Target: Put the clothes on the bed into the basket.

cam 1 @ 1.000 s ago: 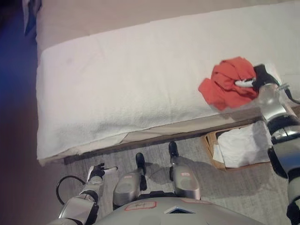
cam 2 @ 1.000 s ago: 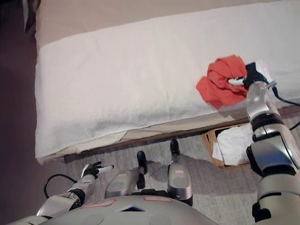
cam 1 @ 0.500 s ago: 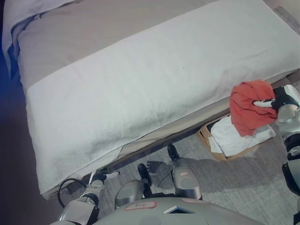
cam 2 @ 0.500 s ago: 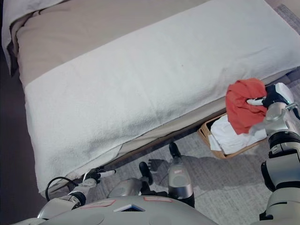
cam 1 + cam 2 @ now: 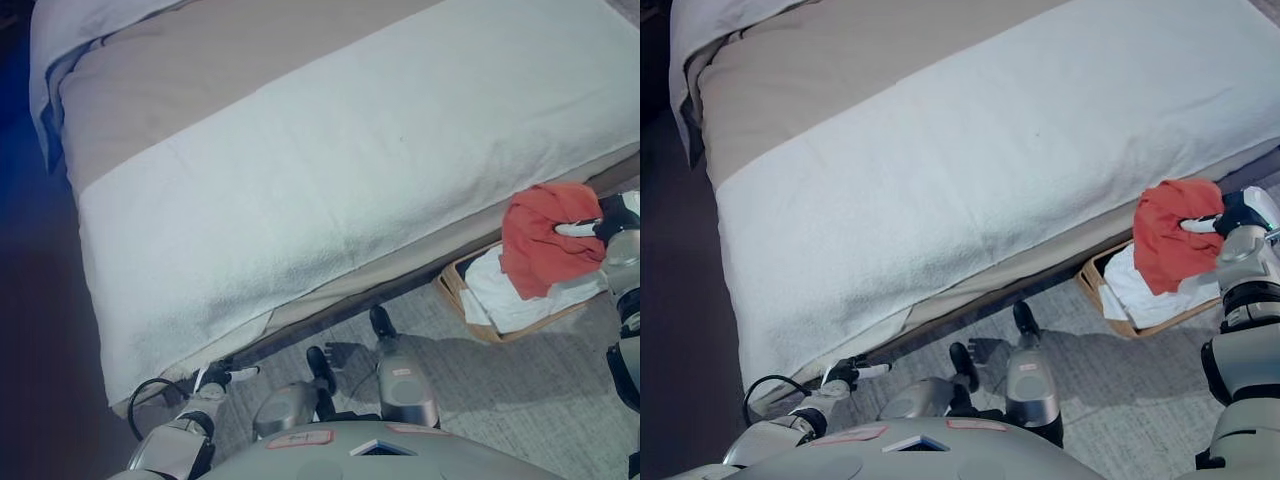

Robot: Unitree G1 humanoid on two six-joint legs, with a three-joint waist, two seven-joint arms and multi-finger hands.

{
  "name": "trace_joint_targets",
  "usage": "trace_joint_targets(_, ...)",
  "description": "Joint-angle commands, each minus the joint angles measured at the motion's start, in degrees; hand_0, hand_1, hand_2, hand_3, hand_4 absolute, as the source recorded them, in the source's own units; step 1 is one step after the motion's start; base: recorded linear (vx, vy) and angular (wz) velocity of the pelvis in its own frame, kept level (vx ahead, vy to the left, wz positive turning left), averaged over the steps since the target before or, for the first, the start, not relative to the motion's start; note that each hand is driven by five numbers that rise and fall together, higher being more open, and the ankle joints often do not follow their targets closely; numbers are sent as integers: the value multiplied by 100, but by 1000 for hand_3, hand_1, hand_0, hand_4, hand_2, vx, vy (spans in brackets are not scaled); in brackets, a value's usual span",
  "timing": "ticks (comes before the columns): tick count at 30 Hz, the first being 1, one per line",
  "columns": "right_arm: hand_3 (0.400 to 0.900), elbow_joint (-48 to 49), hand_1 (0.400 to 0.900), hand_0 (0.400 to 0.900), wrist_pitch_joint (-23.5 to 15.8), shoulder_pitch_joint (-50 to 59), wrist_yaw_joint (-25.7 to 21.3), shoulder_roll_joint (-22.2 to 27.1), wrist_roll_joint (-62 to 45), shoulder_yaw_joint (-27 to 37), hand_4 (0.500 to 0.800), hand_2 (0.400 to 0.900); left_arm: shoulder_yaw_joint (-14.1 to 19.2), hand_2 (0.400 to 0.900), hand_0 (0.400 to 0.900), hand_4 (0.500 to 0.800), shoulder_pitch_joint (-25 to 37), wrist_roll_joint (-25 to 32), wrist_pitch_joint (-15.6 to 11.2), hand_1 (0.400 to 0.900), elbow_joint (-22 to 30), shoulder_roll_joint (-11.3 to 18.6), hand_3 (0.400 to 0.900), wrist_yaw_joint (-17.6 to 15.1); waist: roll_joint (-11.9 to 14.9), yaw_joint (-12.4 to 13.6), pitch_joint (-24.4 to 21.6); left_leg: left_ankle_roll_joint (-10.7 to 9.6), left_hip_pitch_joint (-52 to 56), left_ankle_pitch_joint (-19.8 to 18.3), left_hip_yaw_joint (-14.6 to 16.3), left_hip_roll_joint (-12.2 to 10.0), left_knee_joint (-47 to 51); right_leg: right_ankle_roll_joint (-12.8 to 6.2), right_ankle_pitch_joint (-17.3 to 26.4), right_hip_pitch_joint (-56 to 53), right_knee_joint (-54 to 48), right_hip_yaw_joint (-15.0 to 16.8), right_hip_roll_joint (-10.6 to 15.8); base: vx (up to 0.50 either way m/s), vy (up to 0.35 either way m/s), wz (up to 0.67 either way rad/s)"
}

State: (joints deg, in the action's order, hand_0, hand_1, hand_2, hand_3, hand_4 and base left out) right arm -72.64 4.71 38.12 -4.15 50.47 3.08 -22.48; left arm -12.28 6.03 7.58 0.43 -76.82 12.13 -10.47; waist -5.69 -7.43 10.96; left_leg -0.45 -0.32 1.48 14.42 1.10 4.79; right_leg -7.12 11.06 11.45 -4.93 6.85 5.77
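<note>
Cloth of a red-orange colour, a crumpled garment (image 5: 1175, 232), hung bunched from the right hand (image 5: 1232, 214), whose dark fingers were curled into it and pinching it at its right side. The garment was off the bed (image 5: 330, 170) and hung just past the bed's near edge, close to its right-hand corner, directly above the basket (image 5: 452, 290). The basket stood on the grey carpeted floor (image 5: 1120, 400) right beside the bed's near edge, partly tucked against the frame, and it held a heap of white cloth (image 5: 510, 295). The lower folds of the red garment overlapped that white cloth in both views; whether they touched it could not be told.

The bed itself carried a white towel-like cover (image 5: 970, 170) spread over most of its surface, with a beige sheet (image 5: 200, 70) showing along the far side and a pale bedcover draped over the far left corner.

The left hand (image 5: 215, 378) hung low by the near left corner of the bed, above the floor, holding nothing, with a white-tipped finger stretched out straight.
</note>
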Motion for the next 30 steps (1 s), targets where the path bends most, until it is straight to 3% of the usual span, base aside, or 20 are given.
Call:
trace_joint_targets(1,400,-777,400,400,36,1179,-213,320,118,-350,500,400,-238,900,900,800,65,-8,13,900,-408,292,900,-72,263,93,-42,-195,-15,-340,-419,-40,-324,-206,153,248,320,-36,121,9,-14,17)
trace_joint_targets(2,400,-1019,400,400,114,1283,-206,319,290,-419,500,400,-263,900,900,800,71,-16,23,900,-424,308,900,-75,249,120,-46,-196,-20,-337,-443,-33,-317,-199,148,237,314,-54,130,8,-12,17)
trace_joint_targets(3,629,-1193,629,629,186,1452,-271,331,373,-449,638,629,-291,900,900,800,74,-26,31,900,-438,311,900,-88,237,127,-49,-198,-25,-335,-461,-34,-313,-197,140,224,309,-79,144,11,-3,14)
trace_joint_targets(4,900,-1297,900,900,199,1588,-288,306,422,-482,800,900,-299,900,900,800,85,-13,31,900,-432,293,900,-99,223,131,-46,-197,-26,-335,-480,-24,-309,-196,141,216,306,-92,156,14,0,13)
trace_joint_targets(12,900,-1501,900,900,258,1686,-369,108,524,-455,800,900,-290,900,900,800,140,-26,51,900,-422,294,900,-176,149,216,-58,-196,-30,-321,-566,1,-266,-188,133,155,267,-175,196,14,-2,7)
trace_joint_targets(30,900,-1340,900,900,178,1315,-312,83,400,-346,800,900,-264,900,900,800,203,-105,62,900,-376,323,900,-222,298,249,-87,-199,-28,-346,-597,-30,-298,-165,104,109,255,-197,183,0,-2,0)
